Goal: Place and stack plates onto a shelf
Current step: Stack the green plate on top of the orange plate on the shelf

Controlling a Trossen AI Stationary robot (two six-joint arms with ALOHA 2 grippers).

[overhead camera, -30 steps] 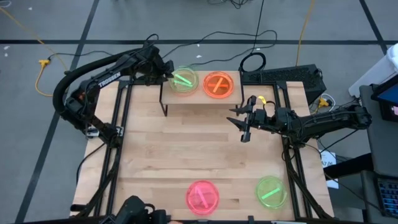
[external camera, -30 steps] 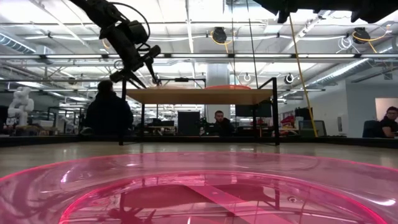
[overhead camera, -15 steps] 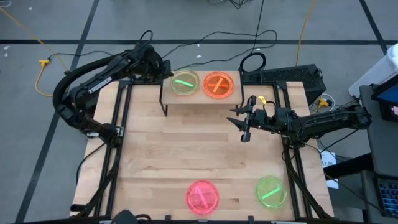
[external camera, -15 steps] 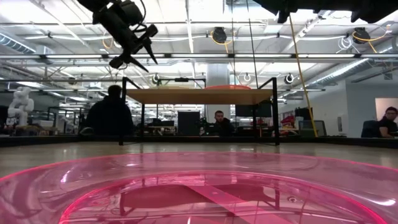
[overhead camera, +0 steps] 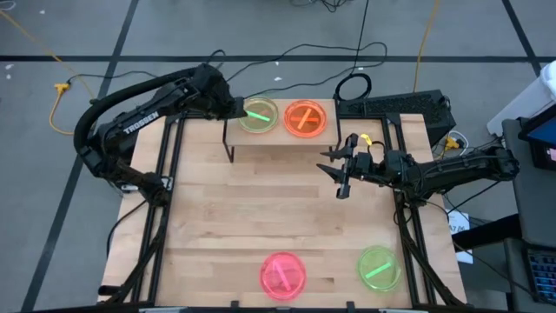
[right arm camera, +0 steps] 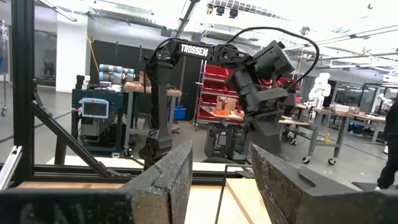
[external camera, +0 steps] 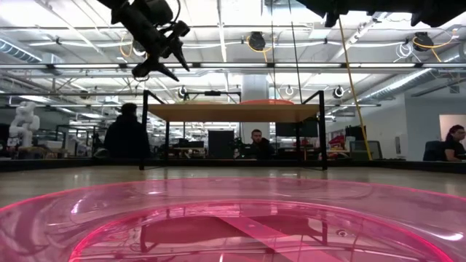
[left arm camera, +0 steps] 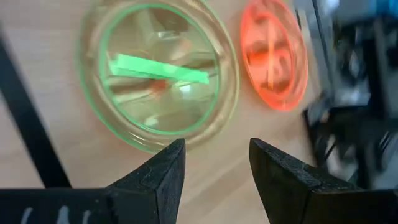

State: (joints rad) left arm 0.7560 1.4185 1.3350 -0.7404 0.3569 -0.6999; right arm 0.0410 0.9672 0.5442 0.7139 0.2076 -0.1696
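Note:
The shelf (overhead camera: 287,143) stands at the table's far side on thin black legs. A green plate (overhead camera: 258,116) and an orange plate (overhead camera: 305,118) lie side by side on its board. My left gripper (overhead camera: 236,108) hovers open above the shelf's left end, just left of the green plate (left arm camera: 158,71), with the orange plate (left arm camera: 275,53) beyond it. In the low view the left gripper (external camera: 164,62) is well above the shelf (external camera: 233,111). My right gripper (overhead camera: 340,174) waits open above the table, in front of the shelf's right end. A pink plate (overhead camera: 284,273) and a second green plate (overhead camera: 379,267) lie near the table's near edge.
The pink plate (external camera: 233,218) fills the foreground of the low view. Black frame rails run along both table sides. A black coiled cable (overhead camera: 353,86) lies behind the shelf. People sit in the room beyond the table. Bare wood lies between the shelf and the near plates.
My left gripper has risen from shelf height at the shelf's left end to well above it. It drew slightly toward the far left, then came back beside the green plate. The green plate on the shelf has settled flat; the other plates have stayed in place.

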